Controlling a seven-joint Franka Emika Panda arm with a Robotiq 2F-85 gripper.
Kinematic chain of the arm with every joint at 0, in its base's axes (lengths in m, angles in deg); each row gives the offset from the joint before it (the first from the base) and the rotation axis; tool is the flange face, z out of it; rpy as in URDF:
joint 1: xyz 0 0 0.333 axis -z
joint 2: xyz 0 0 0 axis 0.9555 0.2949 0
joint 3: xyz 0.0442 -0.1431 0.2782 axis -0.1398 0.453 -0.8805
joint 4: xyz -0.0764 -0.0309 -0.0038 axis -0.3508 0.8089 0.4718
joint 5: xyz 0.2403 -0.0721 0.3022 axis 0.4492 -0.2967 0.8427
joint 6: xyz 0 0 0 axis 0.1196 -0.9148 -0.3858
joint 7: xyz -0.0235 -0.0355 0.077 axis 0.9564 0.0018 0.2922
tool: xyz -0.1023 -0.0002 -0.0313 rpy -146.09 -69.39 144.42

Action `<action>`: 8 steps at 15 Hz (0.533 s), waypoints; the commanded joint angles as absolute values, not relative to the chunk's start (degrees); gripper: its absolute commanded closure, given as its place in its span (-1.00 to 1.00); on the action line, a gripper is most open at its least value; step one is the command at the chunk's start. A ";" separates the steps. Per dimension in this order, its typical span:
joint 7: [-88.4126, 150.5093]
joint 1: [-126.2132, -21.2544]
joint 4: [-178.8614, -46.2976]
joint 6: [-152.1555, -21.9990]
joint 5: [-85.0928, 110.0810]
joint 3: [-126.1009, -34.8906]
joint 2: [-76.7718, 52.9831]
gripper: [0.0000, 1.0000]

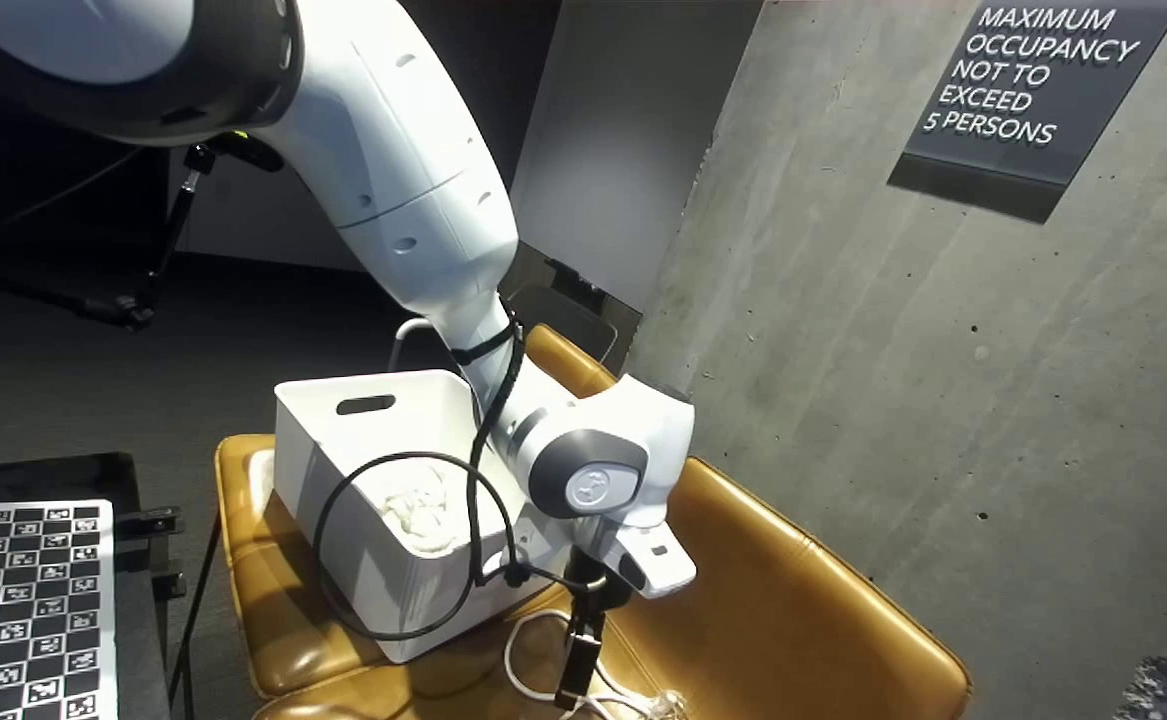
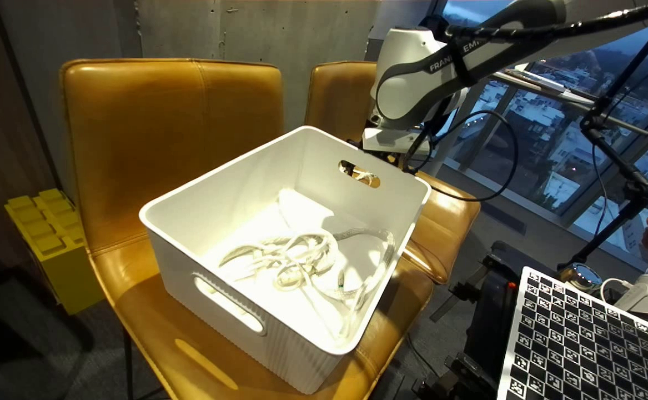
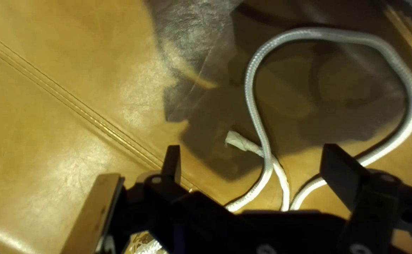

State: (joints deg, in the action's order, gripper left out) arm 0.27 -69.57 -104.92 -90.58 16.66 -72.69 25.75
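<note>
Evidently the claw [image 3: 251, 155] is spread wide over the white rope [image 3: 267, 160] with nothing in its grip. That rope lies looped on the tan leather seat [image 3: 50, 141], near the white bin [image 2: 312, 155], which holds a tangle of pale cord [image 2: 301, 255]. Between the fingers, two strands cross close to the rope's pale tip [image 3: 241, 141]; one finger [image 3: 340, 173] overlaps the loop's far side, though whether it touches is unclear. For a sound grasp, I'd centre on the crossing, descend until the fingertips barely meet the leather, and close slowly so both strands are pinched without scraping the seat.
</note>
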 commanded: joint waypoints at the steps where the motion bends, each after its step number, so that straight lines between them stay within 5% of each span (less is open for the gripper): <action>1: 0.82 -68.43 -103.87 -89.46 19.07 -72.66 27.23 -1.00; 8: 0.74 -67.64 -99.23 -87.94 19.78 -73.01 31.14 -1.00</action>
State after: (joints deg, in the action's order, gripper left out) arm 0.28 -67.98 -103.85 -90.53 17.90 -72.68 28.27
